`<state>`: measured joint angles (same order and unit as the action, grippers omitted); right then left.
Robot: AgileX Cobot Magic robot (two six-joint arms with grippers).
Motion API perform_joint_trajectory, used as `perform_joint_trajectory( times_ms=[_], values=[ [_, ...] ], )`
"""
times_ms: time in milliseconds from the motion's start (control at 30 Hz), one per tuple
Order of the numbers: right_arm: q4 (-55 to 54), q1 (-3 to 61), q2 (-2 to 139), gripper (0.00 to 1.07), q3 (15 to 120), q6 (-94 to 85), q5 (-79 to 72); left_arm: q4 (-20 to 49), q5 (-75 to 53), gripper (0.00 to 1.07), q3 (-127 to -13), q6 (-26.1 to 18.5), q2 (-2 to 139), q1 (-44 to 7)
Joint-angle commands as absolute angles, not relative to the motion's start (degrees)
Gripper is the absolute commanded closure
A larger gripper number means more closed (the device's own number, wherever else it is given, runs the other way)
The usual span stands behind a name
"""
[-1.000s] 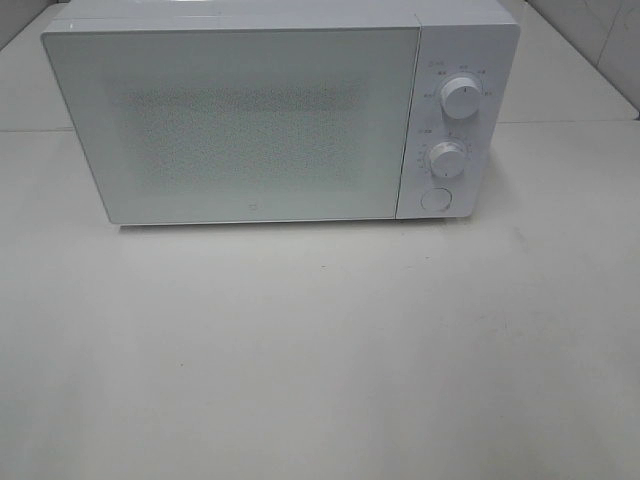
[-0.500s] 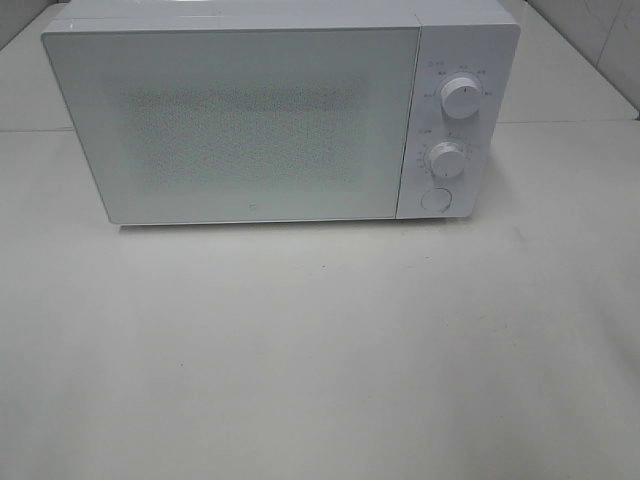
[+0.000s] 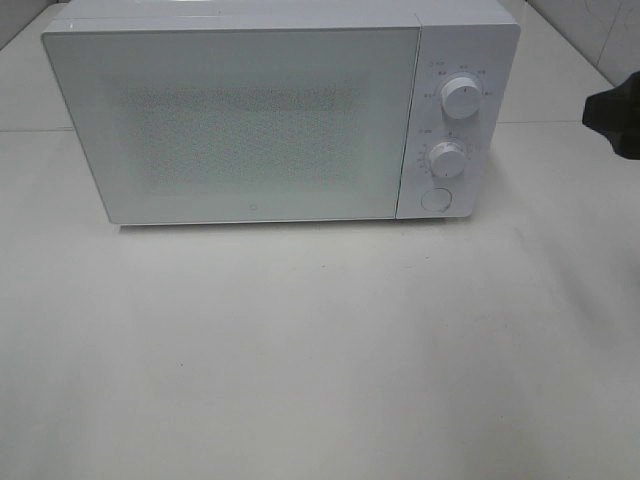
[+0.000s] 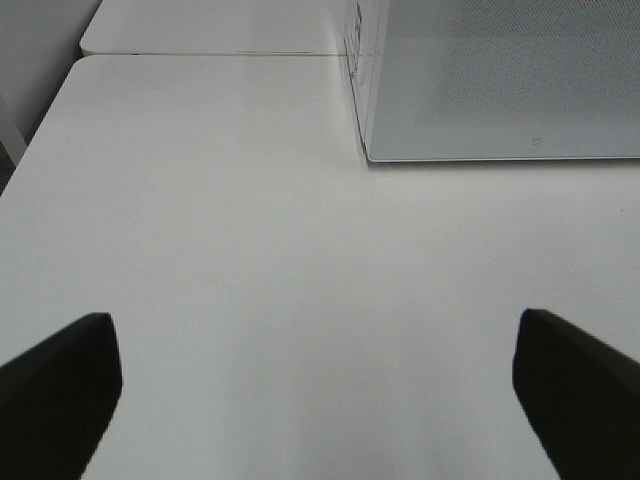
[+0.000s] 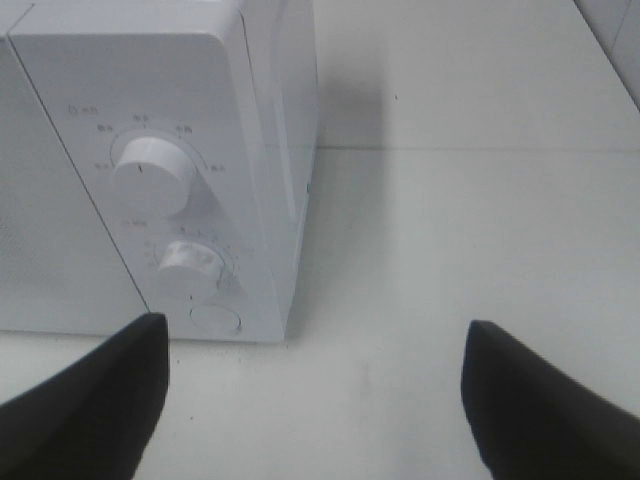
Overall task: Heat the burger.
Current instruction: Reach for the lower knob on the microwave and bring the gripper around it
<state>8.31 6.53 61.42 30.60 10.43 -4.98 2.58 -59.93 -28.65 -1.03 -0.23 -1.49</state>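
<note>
A white microwave [image 3: 280, 115] stands on the far part of a white table [image 3: 320, 350], and its door [image 3: 235, 125] is closed. The door window is a fine mesh and nothing can be seen through it. On the right of the door is the control panel, with an upper knob [image 3: 461, 97], a lower knob [image 3: 448, 160] and a round button [image 3: 435, 199] below them. The burger is not visible in any view, so I cannot tell where it is. The left gripper [image 4: 312, 325] is over the bare table, to the near left of the microwave. Its two dark fingers [image 4: 60, 390] stand wide apart with nothing between them. The right gripper [image 5: 312, 335] is near the right end of the microwave and faces the control panel. It is also spread open and empty, and it touches nothing. In the high view only a dark part of it [image 3: 615, 118] shows at the right edge.
</note>
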Motion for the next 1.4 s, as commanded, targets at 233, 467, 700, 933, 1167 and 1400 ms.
perform_joint_trajectory(
  times_ms=[233, 467, 700, 933, 1167, 1400],
  values=[
    [9.0, 6.2, 70.8, 0.31, 31.0, 9.6, -20.6, 2.8, -59.4, 0.04, -28.4, -1.0, -1.8, -1.3],
    [8.9, 6.2, 79.4, 0.31, 31.0, 9.6, -32.7, 2.8, -59.4, 0.04, -28.4, -1.0, -1.8, -1.3],
    [7.0, 6.2, 84.2, 0.31, 30.8, 7.6, -39.9, 2.8, -59.4, 0.04, -28.4, -1.0, -1.8, -1.3],
    [-5.3, 6.9, 87.8, 0.31, 23.8, -2.7, -55.2, 2.8, -59.4, 0.04, -28.4, -1.0, -1.8, -1.3],
    [-13.3, 14.7, 87.9, 0.31, 19.7, -7.8, -62.6, 2.8, -59.4, 0.04, -28.4, -1.0, -1.8, -1.3],
    [-19.5, 21.1, 87.9, 0.31, 19.7, -12.3, -65.1, 2.8, -59.4, 0.04, -28.4, -1.0, -1.8, -1.3]
  ],
)
